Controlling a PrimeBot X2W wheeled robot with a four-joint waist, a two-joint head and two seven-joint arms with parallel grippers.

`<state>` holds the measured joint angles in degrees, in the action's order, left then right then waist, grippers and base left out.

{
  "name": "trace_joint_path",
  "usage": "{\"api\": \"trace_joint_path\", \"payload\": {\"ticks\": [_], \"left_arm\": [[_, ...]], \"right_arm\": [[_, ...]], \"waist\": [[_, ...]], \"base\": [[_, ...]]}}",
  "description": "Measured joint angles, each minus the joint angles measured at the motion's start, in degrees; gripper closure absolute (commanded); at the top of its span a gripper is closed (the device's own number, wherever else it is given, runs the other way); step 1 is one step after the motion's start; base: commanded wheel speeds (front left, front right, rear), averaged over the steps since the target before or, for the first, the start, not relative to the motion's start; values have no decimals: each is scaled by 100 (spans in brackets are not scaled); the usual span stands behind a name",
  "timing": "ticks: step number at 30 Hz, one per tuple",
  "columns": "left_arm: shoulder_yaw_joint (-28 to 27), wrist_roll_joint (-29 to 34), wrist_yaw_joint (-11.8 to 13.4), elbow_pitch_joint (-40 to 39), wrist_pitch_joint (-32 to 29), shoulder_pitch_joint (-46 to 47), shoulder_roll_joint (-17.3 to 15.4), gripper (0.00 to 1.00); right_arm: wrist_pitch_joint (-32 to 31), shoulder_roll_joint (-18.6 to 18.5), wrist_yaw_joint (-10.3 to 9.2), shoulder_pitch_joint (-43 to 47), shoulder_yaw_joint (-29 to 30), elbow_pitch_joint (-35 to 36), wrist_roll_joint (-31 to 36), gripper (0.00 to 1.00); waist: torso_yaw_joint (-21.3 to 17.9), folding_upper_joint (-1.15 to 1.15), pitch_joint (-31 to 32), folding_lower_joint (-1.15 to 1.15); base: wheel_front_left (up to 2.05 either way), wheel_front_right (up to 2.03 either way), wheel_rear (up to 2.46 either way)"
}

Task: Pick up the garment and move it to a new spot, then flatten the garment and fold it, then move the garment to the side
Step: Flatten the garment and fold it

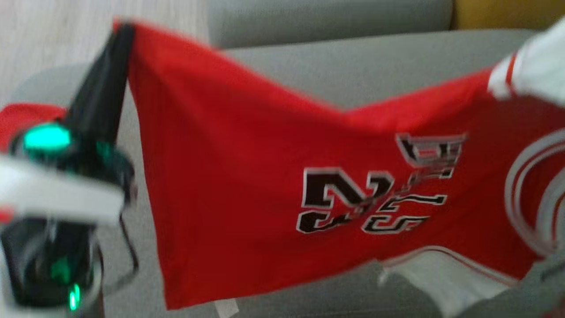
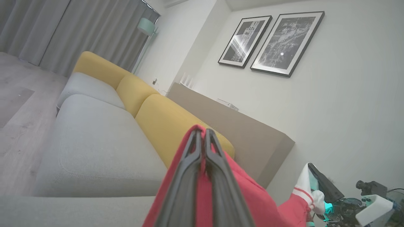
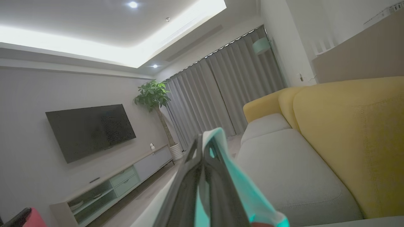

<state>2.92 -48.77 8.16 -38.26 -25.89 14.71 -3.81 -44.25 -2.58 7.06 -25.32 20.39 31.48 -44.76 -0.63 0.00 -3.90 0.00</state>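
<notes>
The garment (image 1: 247,154) is a red basketball jersey with black-and-white numbers and white trim. It hangs stretched out in the air above the grey sofa seat (image 1: 375,66). My left gripper (image 1: 123,33) is shut on its upper left corner; in the left wrist view the closed fingertips (image 2: 200,132) pinch the red cloth (image 2: 252,195). My right gripper (image 3: 202,142) is shut on the white-trimmed edge (image 3: 227,176) at the other end. The same gripper (image 2: 312,168) appears low on the right of the left wrist view. The head view is blurred.
Yellow back cushions (image 2: 157,116) run along the far side of the sofa, with a beige partition (image 2: 252,132) behind them. Pale wood floor (image 1: 66,35) lies to the left. A wall-mounted TV (image 3: 91,130), a low cabinet (image 3: 126,183) and a potted plant (image 3: 151,94) stand across the room.
</notes>
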Motion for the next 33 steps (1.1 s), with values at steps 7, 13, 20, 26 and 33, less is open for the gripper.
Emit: {"api": "trace_joint_path", "payload": {"ticks": [7,13,20,26,33], "left_arm": [[26,452,-18,2104,121,2099,-97,100],[219,1116,-210,4433,690,3791,-164,100],[231,1768,-287,6525,2115,5456,-164,100],[476,2116,-593,7758,3117,6121,-112,100],[855,2137,-1101,8758,3420,4939,49,100]], "right_arm": [[157,-15,0,-2111,-244,-1861,857,100],[1259,-57,0,-4029,-594,-3953,1898,100],[3274,-90,0,-5551,-998,-5784,2535,100],[4477,-124,0,-5644,-1434,-6698,2206,100],[4777,-151,0,-3470,-1936,-6974,1738,100]], "waist": [[114,0,-816,0],[256,0,-1573,0],[376,0,-2226,1],[340,0,-2472,1],[252,0,-2131,1]], "base": [[0,0,0],[0,0,0],[0,0,0],[0,0,0],[0,0,0]]}}
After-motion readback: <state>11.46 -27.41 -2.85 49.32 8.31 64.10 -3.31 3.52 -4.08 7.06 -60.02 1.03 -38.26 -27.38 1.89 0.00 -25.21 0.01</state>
